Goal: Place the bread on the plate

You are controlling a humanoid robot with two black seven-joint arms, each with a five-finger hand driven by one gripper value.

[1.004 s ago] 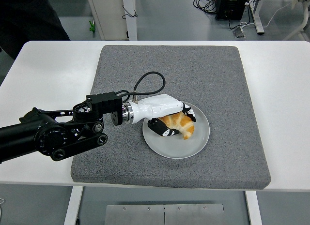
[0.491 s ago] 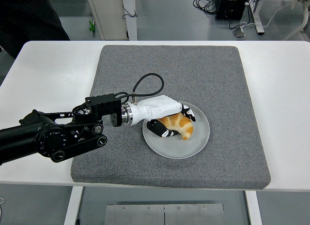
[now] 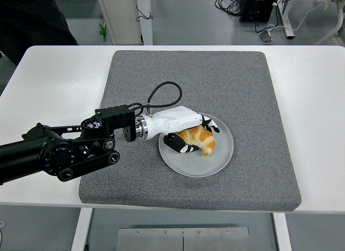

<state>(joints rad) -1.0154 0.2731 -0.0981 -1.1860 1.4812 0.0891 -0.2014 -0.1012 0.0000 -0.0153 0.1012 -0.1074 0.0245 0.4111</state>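
A golden croissant, the bread (image 3: 202, 143), lies on the round grey plate (image 3: 222, 156) that sits on the grey mat. My left hand (image 3: 200, 138), white with black fingertips, reaches in from the left over the plate's left half. Its fingers (image 3: 211, 125) curl over the far side of the bread and the thumb (image 3: 182, 148) sits on the near side, so the hand is shut on the bread. The bread rests against the plate's surface. The right arm is out of view.
The grey mat (image 3: 232, 78) covers the middle of the white table (image 3: 48, 83). A black cable (image 3: 161, 89) loops above my left wrist. A person in dark clothing (image 3: 32, 19) stands at the top left, beyond the table.
My left hand has barely moved, and the bread is still in about the same place on the plate.
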